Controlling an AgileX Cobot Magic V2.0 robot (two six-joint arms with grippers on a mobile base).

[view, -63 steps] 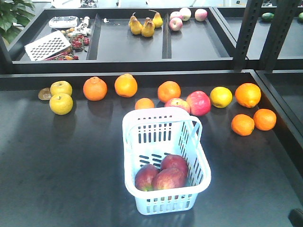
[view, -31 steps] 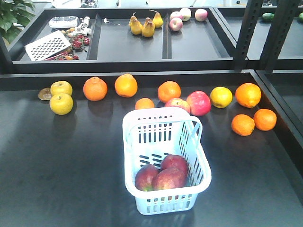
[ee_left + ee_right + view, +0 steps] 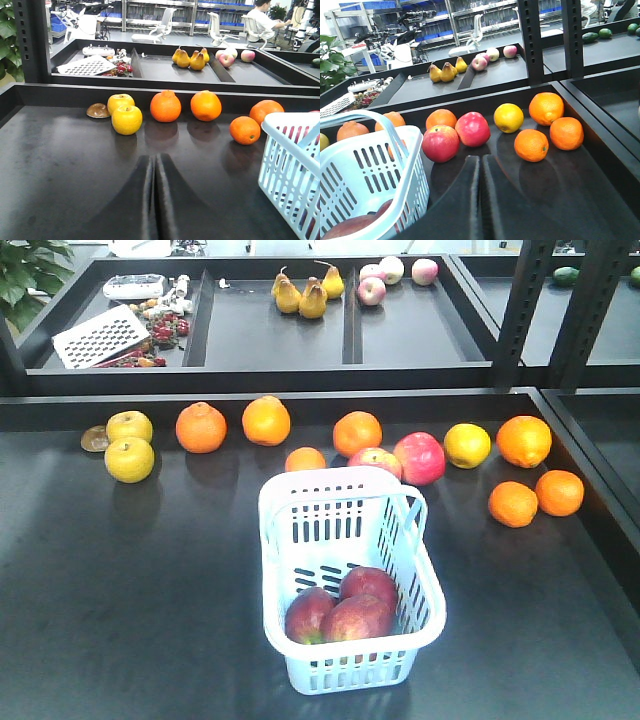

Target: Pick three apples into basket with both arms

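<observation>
Three apples (image 3: 345, 612) are sitting bunched together at the near end of the basket (image 3: 277, 525), touching each other, with the far half of its slotted floor showing bare. Dark tabletop (image 3: 130, 590) is lying open on both sides of it, all the way to the raised black edge. Behind it, seven oranges (image 3: 201, 427), three yellow fruits (image 3: 130, 460) and two pink-red apples (image 3: 419, 457) are lining up. Left gripper (image 3: 154, 200) is hanging over bare table with fingers pressed together, holding nothing; right gripper (image 3: 480, 200) is doing the same beside the basket.
</observation>
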